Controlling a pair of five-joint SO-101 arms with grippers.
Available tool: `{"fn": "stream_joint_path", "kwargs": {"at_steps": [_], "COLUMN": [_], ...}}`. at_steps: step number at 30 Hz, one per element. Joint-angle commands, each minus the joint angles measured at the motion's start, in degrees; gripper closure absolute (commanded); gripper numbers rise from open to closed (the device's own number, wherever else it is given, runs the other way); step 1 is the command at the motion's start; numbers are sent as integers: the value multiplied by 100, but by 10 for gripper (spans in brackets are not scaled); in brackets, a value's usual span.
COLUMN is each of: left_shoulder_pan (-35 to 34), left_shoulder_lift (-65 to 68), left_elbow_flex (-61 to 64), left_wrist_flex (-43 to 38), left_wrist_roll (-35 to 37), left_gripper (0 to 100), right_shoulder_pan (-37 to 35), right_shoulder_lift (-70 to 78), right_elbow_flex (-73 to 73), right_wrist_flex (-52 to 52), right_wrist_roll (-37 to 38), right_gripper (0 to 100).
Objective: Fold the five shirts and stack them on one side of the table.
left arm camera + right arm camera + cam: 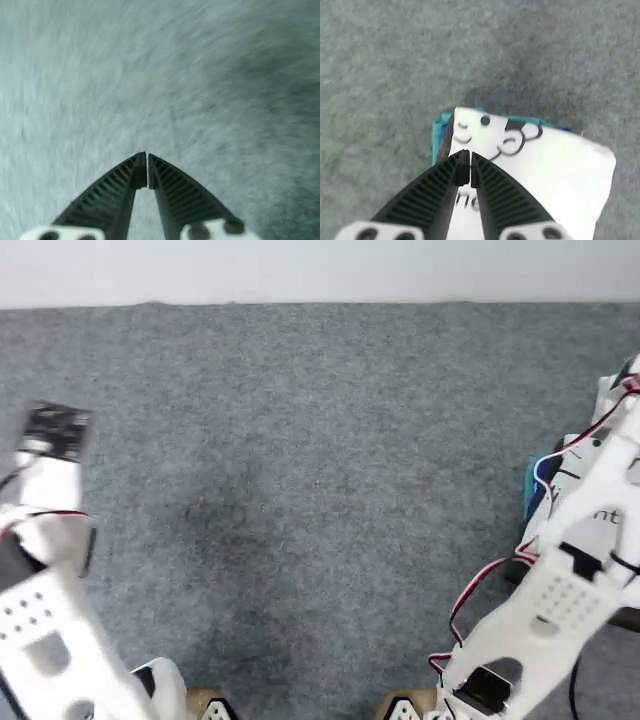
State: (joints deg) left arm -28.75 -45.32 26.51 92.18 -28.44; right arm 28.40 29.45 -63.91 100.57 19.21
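A stack of folded shirts (pixel 585 480) lies at the right edge of the table, under an arm. Its top shirt is white with black print (pixel 540 165); teal (pixel 439 140) and blue layers show beneath it. My right gripper (pixel 466 161) hangs just above the white shirt's left part, close to its far corner, shut, with nothing between its fingertips. My left gripper (pixel 147 164) is shut and empty over bare grey carpet (pixel 165 75), on the left side of the table, where its arm (pixel 45 530) stands.
Grey felt-like carpet (pixel 320 470) covers the table. A white wall edge (pixel 320 270) runs along the far side. Red, white and black cables (pixel 490 585) loop off the right arm.
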Motion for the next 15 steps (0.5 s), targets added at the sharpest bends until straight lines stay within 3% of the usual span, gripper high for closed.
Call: {"fn": "stream_joint_path", "kwargs": {"at_steps": [1, 8, 11, 15], "left_shoulder_pan": [870, 1934, 2101, 2215], "left_shoulder_lift": [-695, -1407, -1952, -2971], "left_elbow_flex": [-215, 215, 1007, 2334], "left_wrist_flex": [53, -70, -686, -1662], "left_wrist_roll": [554, 2180, 2875, 3218], "left_gripper": [985, 985, 985, 985], "right_shoulder_pan": [-75, -532, -936, -1314], "right_shoulder_lift": [-1402, -4040, -5051, -6220], "right_elbow_flex": [1371, 3930, 4993, 6558], "right_wrist_flex": [251, 215, 84, -760], "right_wrist_roll": [-53, -220, -967, -1969], "right_gripper": [990, 990, 990, 990]}}
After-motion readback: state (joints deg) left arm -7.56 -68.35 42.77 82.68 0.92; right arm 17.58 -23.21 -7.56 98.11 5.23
